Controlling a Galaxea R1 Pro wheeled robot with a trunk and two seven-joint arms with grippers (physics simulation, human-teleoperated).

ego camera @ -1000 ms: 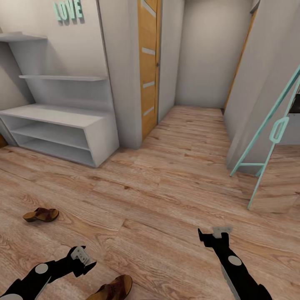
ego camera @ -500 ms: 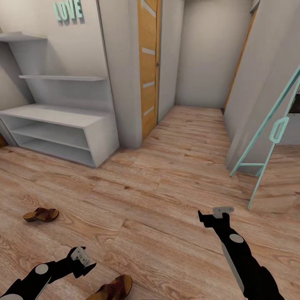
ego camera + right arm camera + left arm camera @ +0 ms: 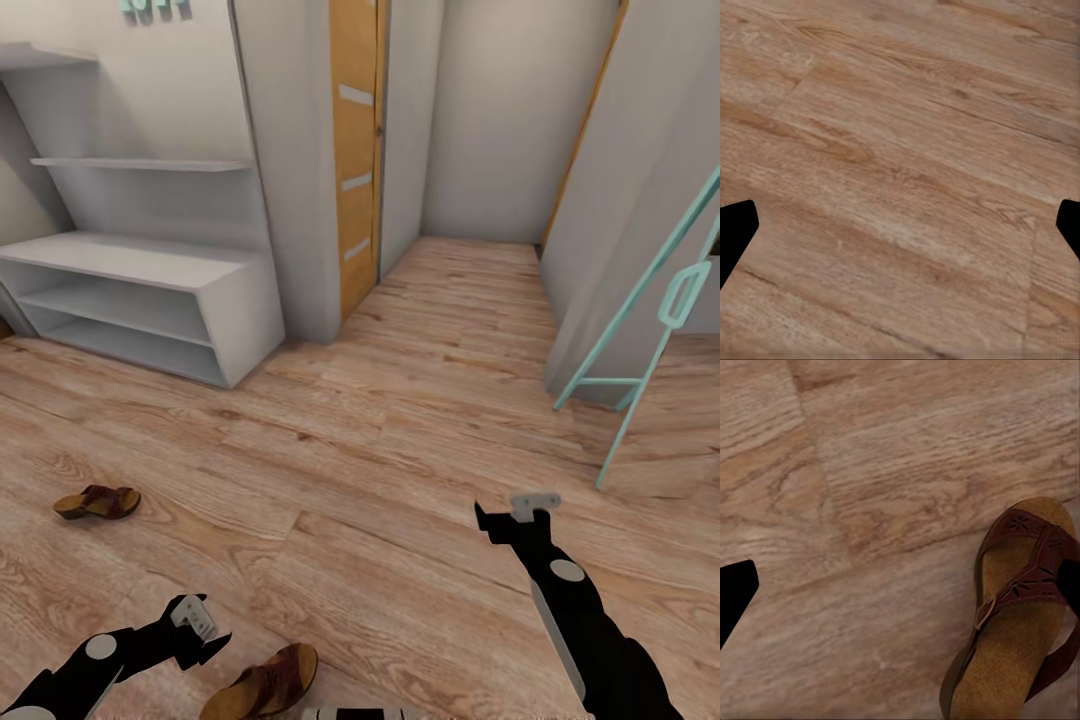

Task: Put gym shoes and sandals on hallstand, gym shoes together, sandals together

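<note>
Two brown sandals lie on the corridor floor (image 3: 400, 440). One sandal (image 3: 96, 502) is at the left, well short of the hallstand (image 3: 140, 262). The other sandal (image 3: 264, 681) lies at the near edge, just right of my left gripper (image 3: 200, 622). In the left wrist view that sandal (image 3: 1020, 615) sits near one dark fingertip (image 3: 1069, 585), and my left gripper (image 3: 900, 589) is open above bare planks. My right gripper (image 3: 524, 508) hovers open over bare floor (image 3: 900, 187) at the right. The gym shoes are out of view.
A white wall corner (image 3: 290, 170) and an orange door (image 3: 356, 150) stand right of the hallstand. A narrow corridor (image 3: 470, 290) runs on beyond them. A teal ladder-like frame (image 3: 640, 330) leans against the right wall.
The camera has tilted down a little, so the whole scene sits higher. The right gripper rose slightly a second ago and has held since. The left arm and both sandals are unmoved.
</note>
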